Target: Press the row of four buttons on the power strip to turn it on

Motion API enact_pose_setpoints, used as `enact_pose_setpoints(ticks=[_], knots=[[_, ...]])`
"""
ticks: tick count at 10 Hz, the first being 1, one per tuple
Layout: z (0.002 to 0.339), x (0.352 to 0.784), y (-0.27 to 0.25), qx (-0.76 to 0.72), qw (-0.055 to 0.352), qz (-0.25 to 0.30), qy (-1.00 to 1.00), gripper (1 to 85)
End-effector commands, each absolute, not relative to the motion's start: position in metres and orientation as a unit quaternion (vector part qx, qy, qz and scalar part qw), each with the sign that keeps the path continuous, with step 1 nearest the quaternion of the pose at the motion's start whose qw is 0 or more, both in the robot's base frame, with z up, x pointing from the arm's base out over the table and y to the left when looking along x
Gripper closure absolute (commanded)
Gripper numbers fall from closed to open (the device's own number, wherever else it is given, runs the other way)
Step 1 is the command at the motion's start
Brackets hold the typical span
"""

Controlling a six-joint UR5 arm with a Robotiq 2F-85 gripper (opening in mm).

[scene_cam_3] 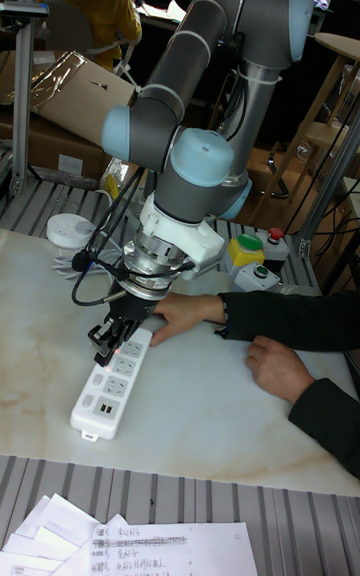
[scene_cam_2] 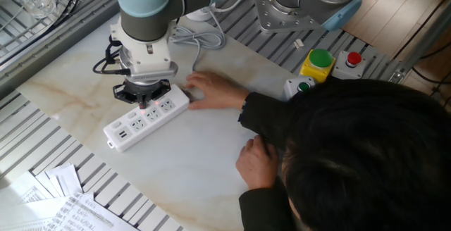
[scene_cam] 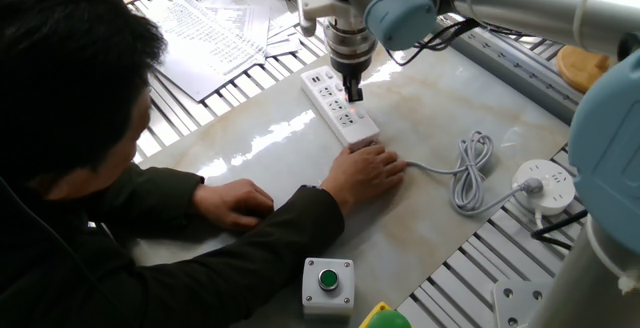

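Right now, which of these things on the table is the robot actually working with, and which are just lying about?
In use:
power strip
its buttons
gripper
person's hand steadying the strip

Lying about:
green button box
round socket disc
papers
yellow box

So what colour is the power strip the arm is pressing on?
White, with dark outlet holes; the power strip shows best in the other fixed view.

Tool (scene_cam: 352, 92) down on power strip (scene_cam: 340, 109) — hand (scene_cam: 367, 172) steadying end.
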State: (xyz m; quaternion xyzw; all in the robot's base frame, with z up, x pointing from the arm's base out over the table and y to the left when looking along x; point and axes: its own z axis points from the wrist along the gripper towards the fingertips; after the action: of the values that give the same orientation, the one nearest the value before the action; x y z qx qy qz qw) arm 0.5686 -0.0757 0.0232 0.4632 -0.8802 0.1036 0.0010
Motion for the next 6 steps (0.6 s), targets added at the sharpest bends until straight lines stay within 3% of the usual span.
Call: enact_pose_setpoints(ticks=[1, 3, 6], knots=[[0.03, 0.56, -0.066, 0.448, 0.002, 0.111, -0.887, 84.7], [0.071, 0.556, -0.052, 0.429, 0.022, 0.145, -0.891, 84.7], [0.06, 0.589, -0.06, 0.458, -0.013, 0.137, -0.878, 84.7]])
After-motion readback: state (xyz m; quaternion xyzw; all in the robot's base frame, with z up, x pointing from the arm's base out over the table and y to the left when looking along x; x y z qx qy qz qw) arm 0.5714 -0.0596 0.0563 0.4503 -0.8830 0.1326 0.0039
